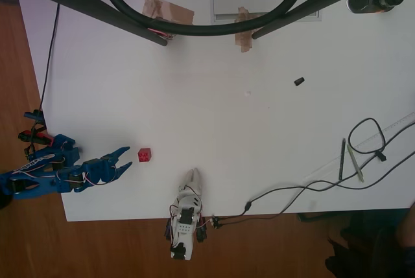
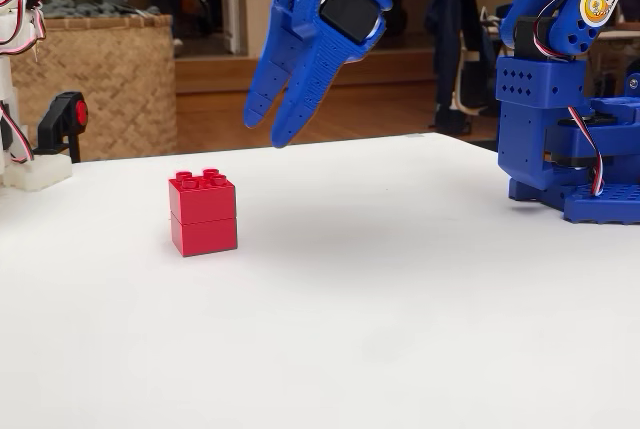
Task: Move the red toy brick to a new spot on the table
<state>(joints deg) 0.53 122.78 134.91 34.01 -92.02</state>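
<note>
White table [image 1: 259, 129], near its front-left edge in the overhead view: red toy brick [image 1: 144, 155] upright; blue gripper [image 1: 123, 162] just beside it, fingers apart. Lowering squarely astride the brick looks best before closing.

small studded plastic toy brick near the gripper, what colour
Bright red toy brick, clearest in the fixed view.

Blue arm reaching low, fingers [image 2: 270, 119] angled downward, seemingly slightly parted, holding nothing, hovering in air
</note>
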